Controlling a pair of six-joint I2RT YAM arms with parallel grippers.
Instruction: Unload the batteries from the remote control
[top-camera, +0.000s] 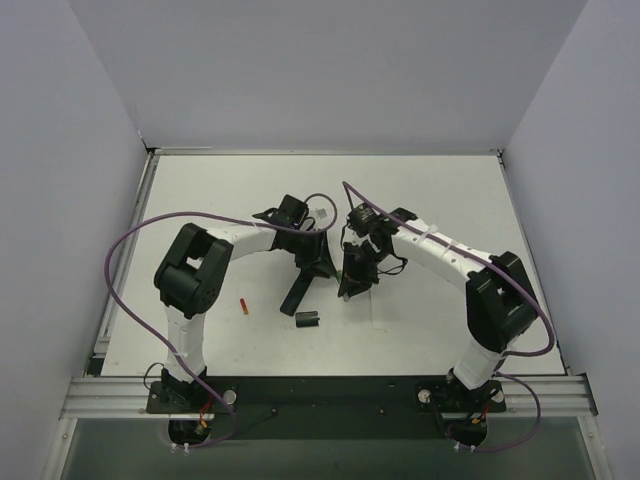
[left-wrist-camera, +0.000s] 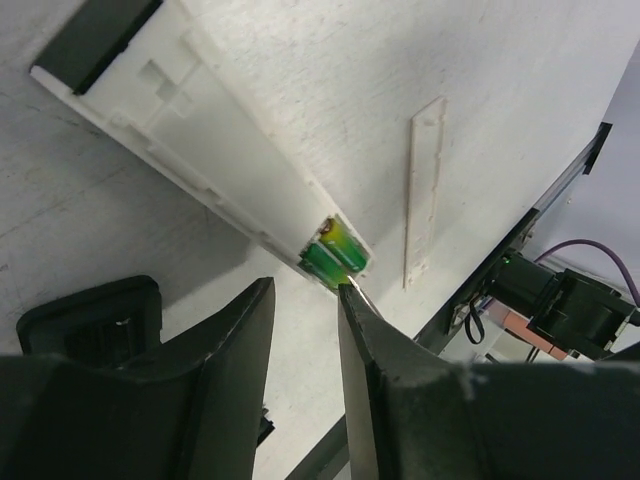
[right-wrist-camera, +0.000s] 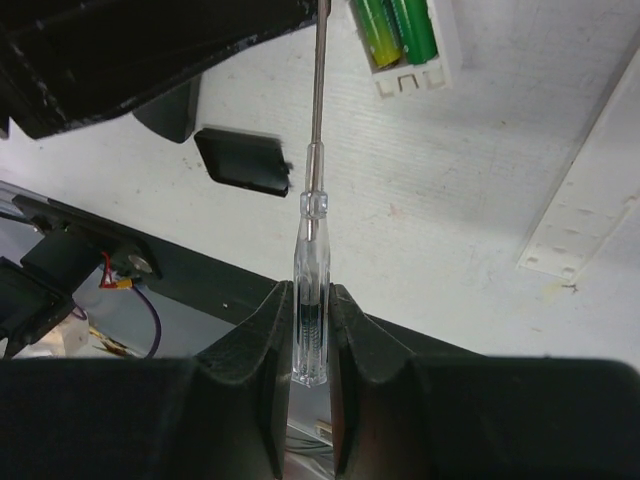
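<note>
The white remote (left-wrist-camera: 200, 140) lies back-up on the table with its battery bay open at the near end. Two green batteries (left-wrist-camera: 335, 255) sit side by side in the bay; they also show in the right wrist view (right-wrist-camera: 400, 30). One red battery (top-camera: 243, 306) lies loose on the table to the left. My left gripper (left-wrist-camera: 300, 292) is open and empty, its right fingertip (left-wrist-camera: 350, 300) right at the bay's end by the green batteries. My right gripper (right-wrist-camera: 310, 300) is shut on a clear-handled screwdriver (right-wrist-camera: 312, 250) whose shaft points at the bay.
A short black rectangular block (top-camera: 308, 320) lies near the front, also seen in the right wrist view (right-wrist-camera: 245, 160). A long thin white strip (left-wrist-camera: 422, 190) lies beside the remote. A slim black bar (top-camera: 297, 292) lies under the left gripper (top-camera: 318, 268). Both grippers are close together mid-table.
</note>
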